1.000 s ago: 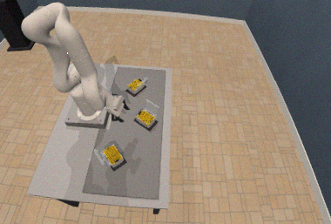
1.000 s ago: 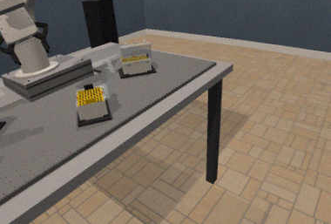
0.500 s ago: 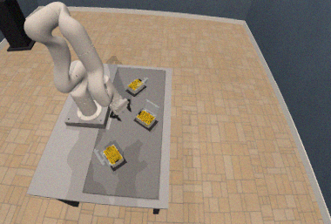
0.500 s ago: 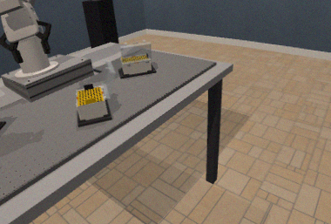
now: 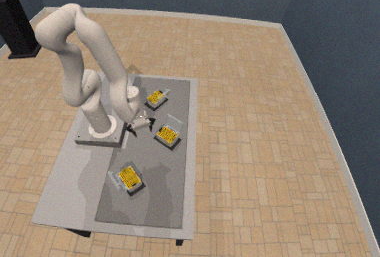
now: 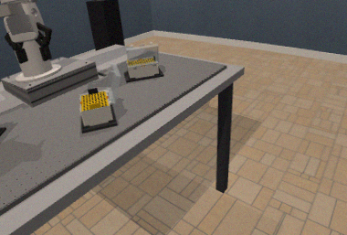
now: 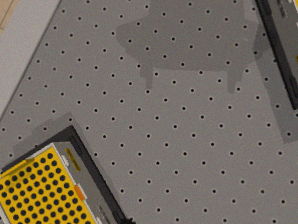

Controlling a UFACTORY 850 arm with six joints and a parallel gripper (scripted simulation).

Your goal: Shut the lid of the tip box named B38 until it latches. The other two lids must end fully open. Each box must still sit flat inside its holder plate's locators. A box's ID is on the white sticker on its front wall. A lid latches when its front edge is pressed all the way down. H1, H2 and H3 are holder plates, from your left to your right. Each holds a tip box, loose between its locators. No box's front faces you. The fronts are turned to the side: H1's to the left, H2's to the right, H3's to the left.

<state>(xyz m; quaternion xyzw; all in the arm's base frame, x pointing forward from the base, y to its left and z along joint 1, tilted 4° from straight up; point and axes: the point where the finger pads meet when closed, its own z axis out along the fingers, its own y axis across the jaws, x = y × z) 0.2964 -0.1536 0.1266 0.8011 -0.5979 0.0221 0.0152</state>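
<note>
With the hand (image 5: 134, 127) released and grasping nothing, poised high above the table, clear of the tip boxes (image 5: 167, 135), no sticker is readable, so B38 cannot be placed among the 3 open boxes; shutting the wrong lid is the risk.

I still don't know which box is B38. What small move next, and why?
Probably swing the wrist camera toward a box's front wall to read its sticker. The wrist view shows only a corner of one tip box from above and an edge of another; no ID is readable. The gripper is open, holding nothing.
</note>
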